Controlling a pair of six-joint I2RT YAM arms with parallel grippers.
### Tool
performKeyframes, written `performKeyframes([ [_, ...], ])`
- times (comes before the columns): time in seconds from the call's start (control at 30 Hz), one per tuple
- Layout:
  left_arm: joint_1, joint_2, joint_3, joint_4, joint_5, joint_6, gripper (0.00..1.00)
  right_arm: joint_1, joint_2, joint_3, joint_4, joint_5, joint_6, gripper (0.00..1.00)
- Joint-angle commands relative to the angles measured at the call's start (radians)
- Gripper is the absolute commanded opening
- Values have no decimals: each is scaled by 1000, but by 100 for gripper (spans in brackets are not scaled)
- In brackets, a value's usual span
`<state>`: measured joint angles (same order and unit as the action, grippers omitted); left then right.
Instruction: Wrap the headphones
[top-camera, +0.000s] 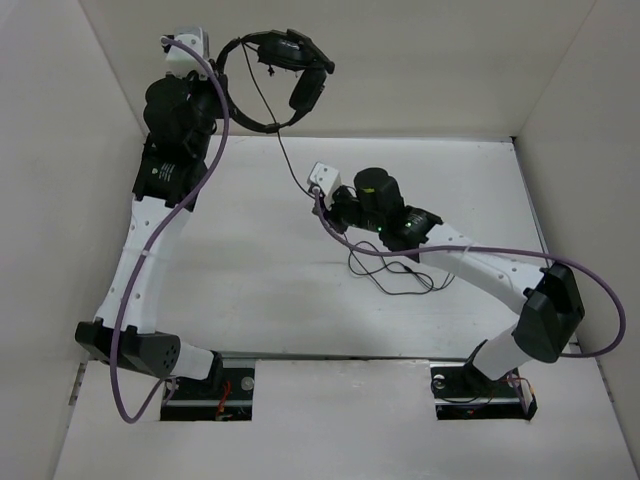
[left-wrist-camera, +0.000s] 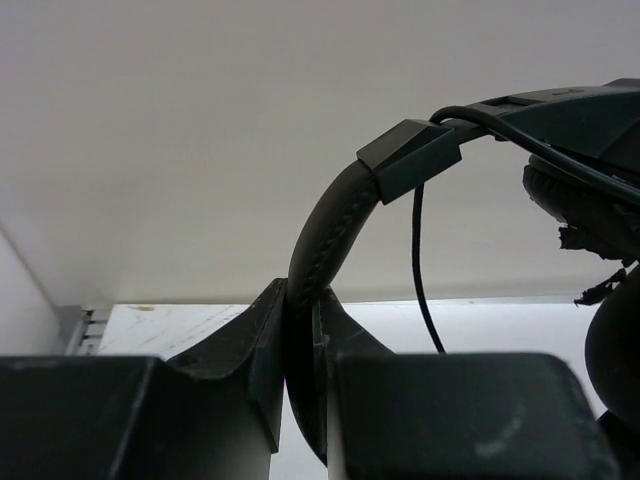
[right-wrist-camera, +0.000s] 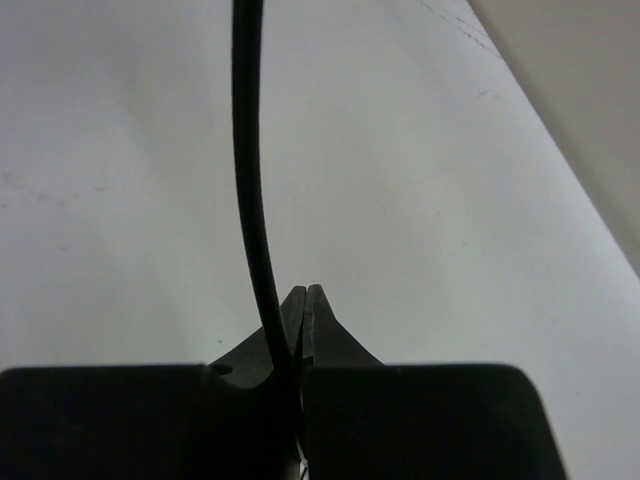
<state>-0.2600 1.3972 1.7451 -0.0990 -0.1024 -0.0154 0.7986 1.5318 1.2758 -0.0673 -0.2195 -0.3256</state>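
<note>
table (top-camera: 260, 290): white, matte | walls (top-camera: 450, 70): plain off-white, on three sides | light: soft, even

Arms, 2: left arm (top-camera: 140, 255) at 9 o'clock, right arm (top-camera: 480, 262) at 4. Grippers, 2 as well: left gripper (left-wrist-camera: 298, 310), right gripper (right-wrist-camera: 303, 300). White cam boxes, 2: left cam box (top-camera: 185, 50) at 11, right cam box (top-camera: 325, 178) near centre. Headset (top-camera: 288, 48), just 1, up at 12, w/ 2 earcups (top-camera: 308, 92) showing. Thin black cable (right-wrist-camera: 250, 150), 1; its loops are too tangled to count, and its plugs can't be made out. Thick purple cables, 2: left purple cable (top-camera: 226, 120), right purple cable (top-camera: 618, 310). Base plates, 2: left base plate (top-camera: 210, 385) at 7, right base plate (top-camera: 482, 397) at 5. Table (top-camera: 260, 230), 1.
</note>
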Motion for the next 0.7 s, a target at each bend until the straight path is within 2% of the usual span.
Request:
performKeyframes([
  [0.0,6,-56,-13,145,-89,51,0,40,-41,59,-31,109,-121,0],
  [0.27,-12,-61,-102,183,-158,141,0,81,-42,148,-42,273,-276,0],
  [0.67,-3,-72,-55,156,-132,103,0,60,-44,40,-2,264,-282,0],
])
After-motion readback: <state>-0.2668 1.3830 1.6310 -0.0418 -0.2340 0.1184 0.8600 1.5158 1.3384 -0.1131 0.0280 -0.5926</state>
